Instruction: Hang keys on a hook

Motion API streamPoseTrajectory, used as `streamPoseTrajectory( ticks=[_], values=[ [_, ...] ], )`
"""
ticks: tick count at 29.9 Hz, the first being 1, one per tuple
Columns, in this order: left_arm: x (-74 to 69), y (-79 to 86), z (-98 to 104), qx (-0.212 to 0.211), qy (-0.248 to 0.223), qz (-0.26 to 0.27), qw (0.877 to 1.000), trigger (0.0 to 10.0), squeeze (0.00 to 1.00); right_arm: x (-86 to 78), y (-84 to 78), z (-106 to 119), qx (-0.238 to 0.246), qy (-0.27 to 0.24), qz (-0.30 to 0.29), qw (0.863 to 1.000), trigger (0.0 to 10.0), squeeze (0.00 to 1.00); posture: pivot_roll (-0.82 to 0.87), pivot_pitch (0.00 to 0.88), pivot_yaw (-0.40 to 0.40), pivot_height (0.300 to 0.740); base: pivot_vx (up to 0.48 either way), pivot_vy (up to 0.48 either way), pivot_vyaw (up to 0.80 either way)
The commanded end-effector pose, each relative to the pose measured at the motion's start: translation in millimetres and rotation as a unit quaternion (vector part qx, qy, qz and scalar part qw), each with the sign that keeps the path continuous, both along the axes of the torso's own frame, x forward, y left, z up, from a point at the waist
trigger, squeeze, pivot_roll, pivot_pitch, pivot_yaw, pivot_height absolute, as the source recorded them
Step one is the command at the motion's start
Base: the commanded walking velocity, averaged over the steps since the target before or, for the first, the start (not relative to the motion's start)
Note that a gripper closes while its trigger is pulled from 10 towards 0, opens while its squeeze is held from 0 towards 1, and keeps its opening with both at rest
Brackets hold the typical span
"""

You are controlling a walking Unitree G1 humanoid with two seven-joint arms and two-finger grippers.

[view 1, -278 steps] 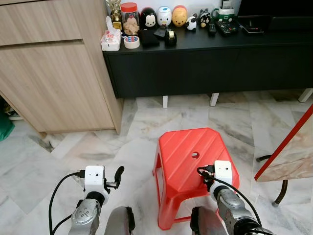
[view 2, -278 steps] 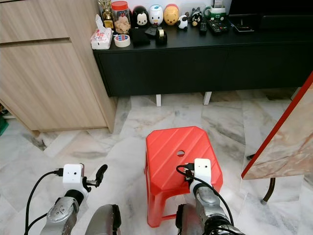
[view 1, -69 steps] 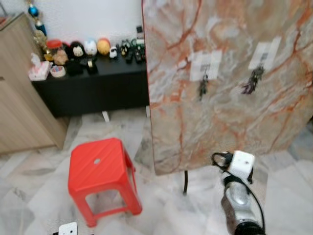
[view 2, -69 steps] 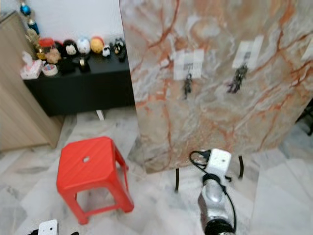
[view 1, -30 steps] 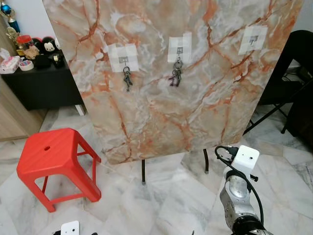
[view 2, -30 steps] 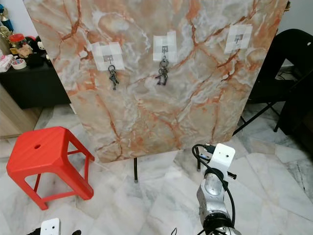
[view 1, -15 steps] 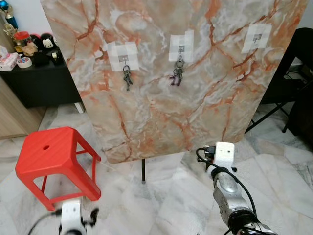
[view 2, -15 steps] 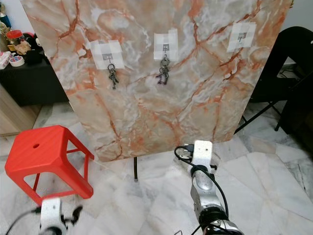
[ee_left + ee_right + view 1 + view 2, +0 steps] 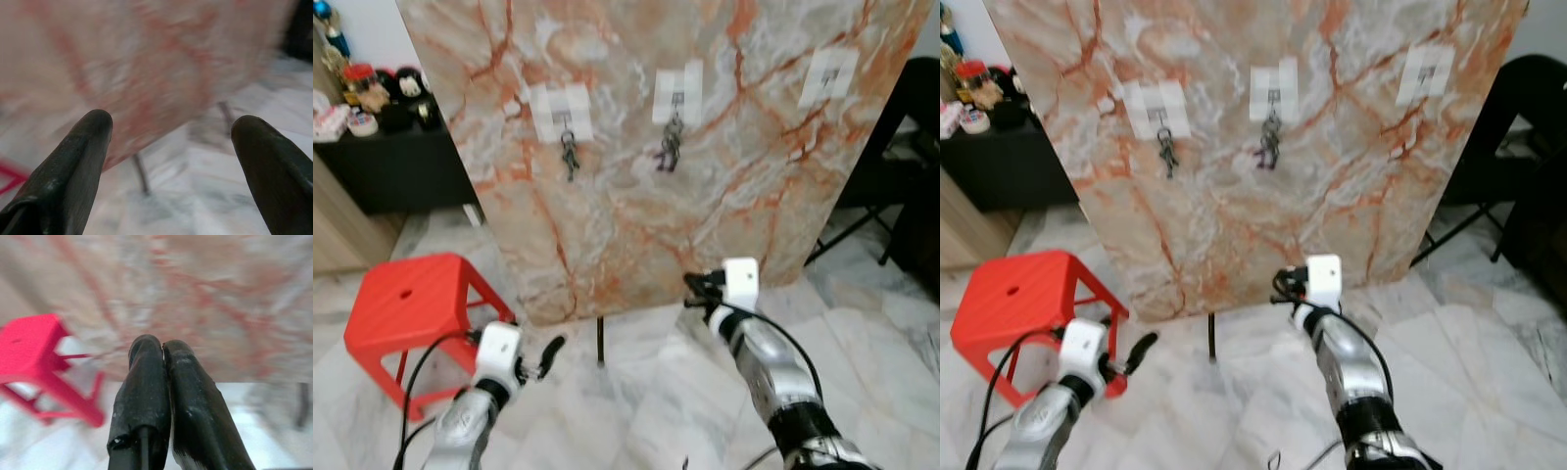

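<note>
Keys [image 9: 569,157] and a second bunch [image 9: 669,149] hang on hooks on the marble board [image 9: 636,225]. I see the left tool [image 9: 168,161] spread apart, the right tool [image 9: 163,352] pressed together, both below the board.

You are looking at one marble board [image 9: 636,196] carrying three white hook patches: the left patch [image 9: 560,110], the middle patch [image 9: 677,90] and the right patch [image 9: 828,74]. Two key bunches are hanging there, one bunch [image 9: 570,155] under the left patch and a second bunch [image 9: 669,147] under the middle one, while the right patch is carrying none. You are also seeing one red stool [image 9: 406,308], one black cabinet [image 9: 401,162], one black chair [image 9: 901,147], and two grippers, the left gripper [image 9: 551,351] and the right gripper [image 9: 693,284].
</note>
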State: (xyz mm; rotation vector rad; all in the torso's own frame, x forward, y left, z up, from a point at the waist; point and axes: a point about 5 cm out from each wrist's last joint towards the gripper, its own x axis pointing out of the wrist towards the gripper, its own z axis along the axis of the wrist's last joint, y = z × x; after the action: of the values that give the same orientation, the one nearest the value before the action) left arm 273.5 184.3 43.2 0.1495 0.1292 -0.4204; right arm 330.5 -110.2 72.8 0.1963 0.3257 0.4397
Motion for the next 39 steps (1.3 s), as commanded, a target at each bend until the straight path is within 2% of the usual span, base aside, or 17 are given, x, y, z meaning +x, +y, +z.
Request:
streamPoseTrajectory(
  ticks=[1,4,7,13,17,21,25,30,32,39],
  values=[
    [-0.6,-10.6,1.8,0.016,0.012,-0.048,0.999,10.0,0.00,0.1,7.8,12.6,0.029,-0.004,0.025,0.999,10.0,0.00,0.02,0.000,0.000,0.740,0.000,0.000,0.00],
    [-1.6,-23.6,11.5,0.007,0.017,-0.100,0.995,10.0,0.00,2.1,12.7,29.4,0.057,-0.006,0.040,0.998,10.0,0.00,0.02,0.011,-0.004,0.740,0.000,0.000,0.00],
    [-3.1,-29.8,17.3,0.004,0.021,-0.128,0.992,10.0,0.00,1.5,13.3,32.9,0.061,0.000,0.047,0.997,10.0,0.00,0.02,0.018,-0.008,0.740,0.000,0.000,0.00],
    [-2.0,-42.3,33.3,-0.001,0.021,-0.172,0.985,10.0,0.00,-2.7,15.4,33.3,0.073,0.029,0.055,0.995,10.0,0.00,0.03,0.046,-0.014,0.740,0.000,0.000,0.00],
    [-1.3,-49.6,41.4,-0.015,0.029,-0.194,0.980,10.0,0.00,-11.9,17.8,23.2,0.048,0.063,0.074,0.994,10.0,0.00,0.02,0.075,-0.015,0.740,0.000,0.000,0.00],
    [-1.2,-56.1,45.6,-0.021,0.037,-0.207,0.977,10.0,0.00,-16.8,18.3,21.4,0.078,0.096,0.074,0.990,10.0,0.00,0.01,0.093,-0.016,0.740,0.000,0.000,0.00],
    [1.7,-59.4,47.3,-0.028,0.047,-0.215,0.975,10.0,0.00,-19.2,21.9,23.3,0.082,0.100,0.089,0.988,10.0,0.00,0.01,0.105,-0.013,0.740,0.000,0.000,0.00],
    [6.4,-60.7,47.9,-0.038,0.058,-0.216,0.974,10.0,0.00,-21.0,24.7,24.7,0.111,0.115,0.091,0.983,10.0,0.00,0.01,0.114,-0.009,0.740,0.000,0.000,0.00],
    [11.1,-58.0,47.3,-0.044,0.065,-0.211,0.974,10.0,0.00,-22.9,26.7,30.9,0.124,0.112,0.106,0.980,10.0,0.00,0.00,0.115,-0.007,0.740,0.000,0.000,0.00],
    [20.8,-51.5,45.3,-0.021,0.075,-0.191,0.978,10.0,0.00,-26.7,25.7,47.5,0.144,0.093,0.126,0.977,10.0,0.00,0.00,0.129,0.006,0.740,0.000,0.000,0.00]
  ],
)
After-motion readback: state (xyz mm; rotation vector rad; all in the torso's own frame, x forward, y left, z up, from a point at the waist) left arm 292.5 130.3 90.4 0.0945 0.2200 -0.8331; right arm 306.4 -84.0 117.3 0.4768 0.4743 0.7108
